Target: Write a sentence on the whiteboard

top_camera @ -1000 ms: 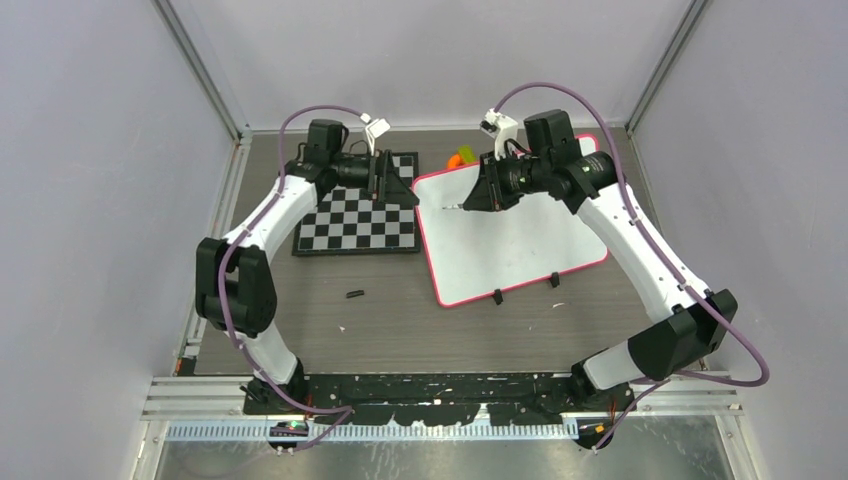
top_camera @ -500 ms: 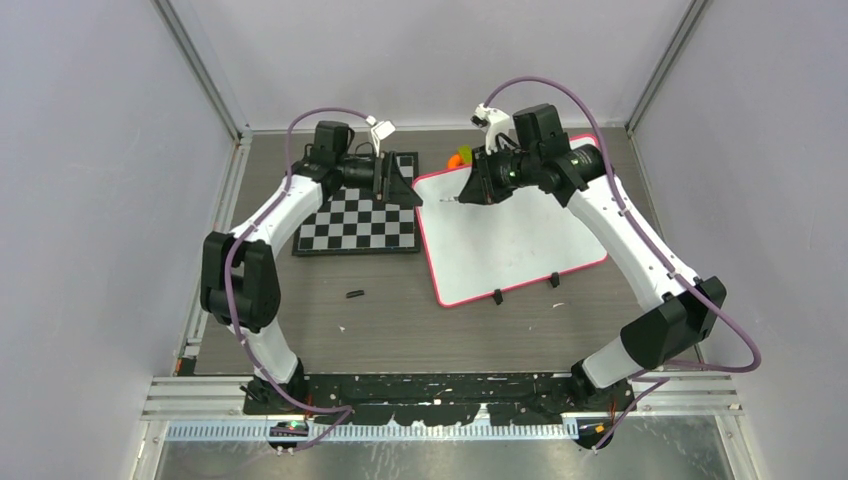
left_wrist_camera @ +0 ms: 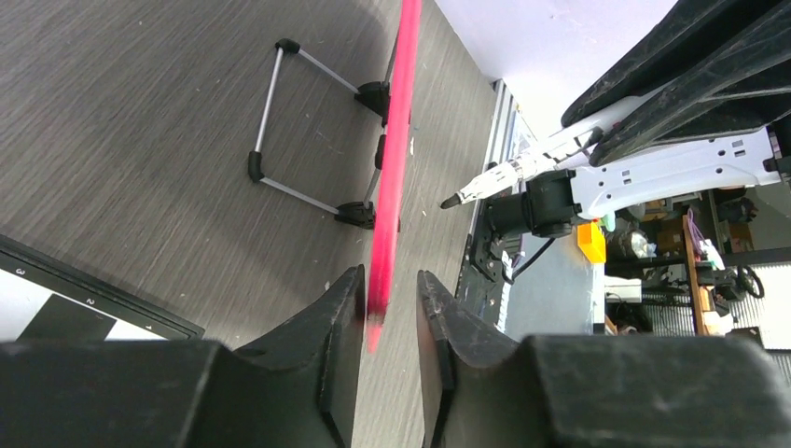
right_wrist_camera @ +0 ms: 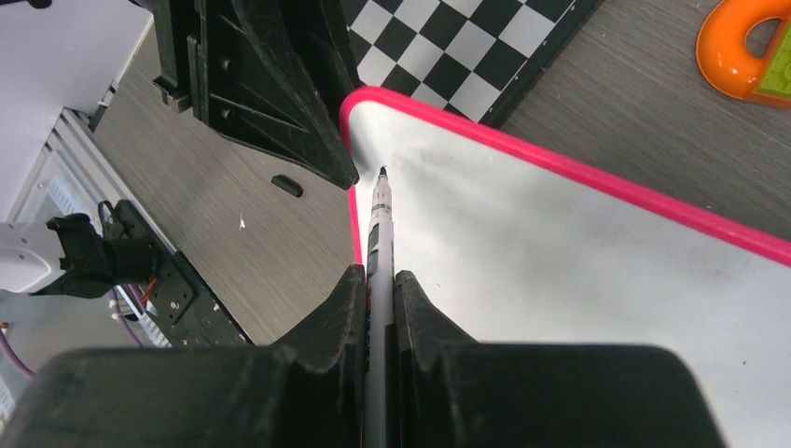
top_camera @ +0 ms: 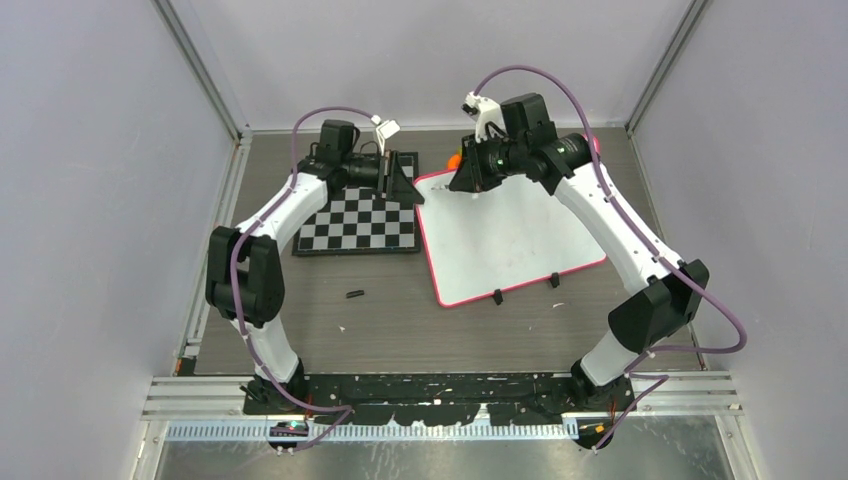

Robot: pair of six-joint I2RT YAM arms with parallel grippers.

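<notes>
Right wrist: right hand (right_wrist_camera: 378,273) clenched on marker (right_wrist_camera: 381,215), tip at whiteboard (right_wrist_camera: 560,261) corner. Left hand (left_wrist_camera: 389,273) straddles its edge; grip unclear.

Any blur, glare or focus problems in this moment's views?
Top external: even light, no glare on the whiteboard. Left wrist: its pink frame blurs near the left gripper, sharper farther off. Right wrist: the marker tip is sharp, the right gripper dark and featureless.

Grey table (top_camera: 330,340) carries whiteboard (top_camera: 500,240), checkerboard (top_camera: 360,225), orange toy (right_wrist_camera: 718,51).
</notes>
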